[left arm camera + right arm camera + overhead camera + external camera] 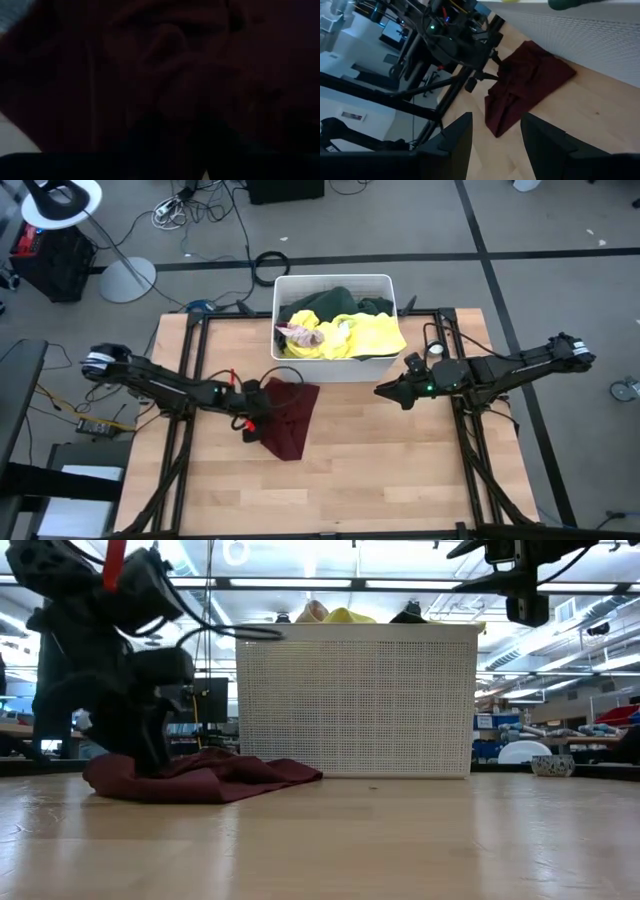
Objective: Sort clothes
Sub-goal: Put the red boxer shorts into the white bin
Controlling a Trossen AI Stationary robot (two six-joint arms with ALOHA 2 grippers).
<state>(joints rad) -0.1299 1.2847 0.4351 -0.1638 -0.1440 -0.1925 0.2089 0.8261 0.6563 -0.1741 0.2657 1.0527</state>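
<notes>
My left hand (pixel 250 420) is pressed into the maroon piece (pixel 288 416) on the desk (pixel 380 470); I cannot tell its grip. If it lifts with only a fold, the cloth may slip. My right hand (pixel 492 137) hovers open beside the tub (pixel 385 365).

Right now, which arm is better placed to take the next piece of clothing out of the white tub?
The right. Its open gripper hangs free beside the tub, near the yellow piece. The left gripper is down on the maroon piece.

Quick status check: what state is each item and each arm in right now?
maroon garment: out of the tub, crumpled flat on the table.
white tub: upright, holding yellow, green and pink clothes.
left gripper: down on the maroon garment.
right gripper: jaws open, empty, raised beside the tub.
</notes>
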